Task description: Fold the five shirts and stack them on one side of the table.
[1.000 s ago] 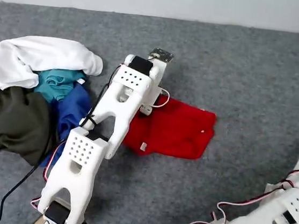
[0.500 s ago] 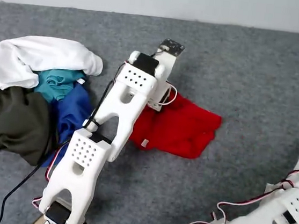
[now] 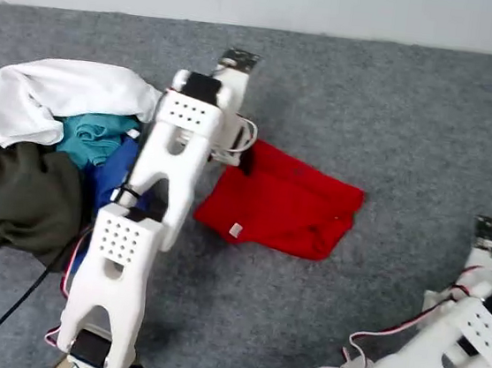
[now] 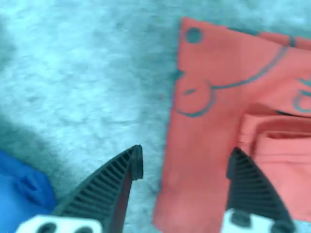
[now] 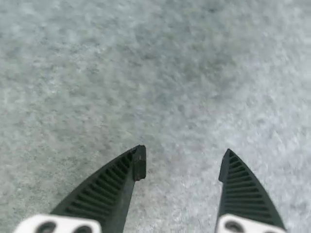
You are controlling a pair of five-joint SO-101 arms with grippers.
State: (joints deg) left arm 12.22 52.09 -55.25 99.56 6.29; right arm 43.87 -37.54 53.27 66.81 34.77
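My left hand (image 4: 186,162) hangs spread astride the edge of the red shirt (image 4: 218,97), which lies on the tabletop (image 4: 73,73), long axis running toward my right. My right hand (image 5: 182,167), spread too, is well apart.

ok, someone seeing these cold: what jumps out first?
The red shirt lies flat mid-table, and the left gripper hangs open across its edge. On that gripper's side of the table sits a crumpled heap: white shirt, teal shirt, blue shirt and dark olive shirt. The right gripper is open above bare grey surface.
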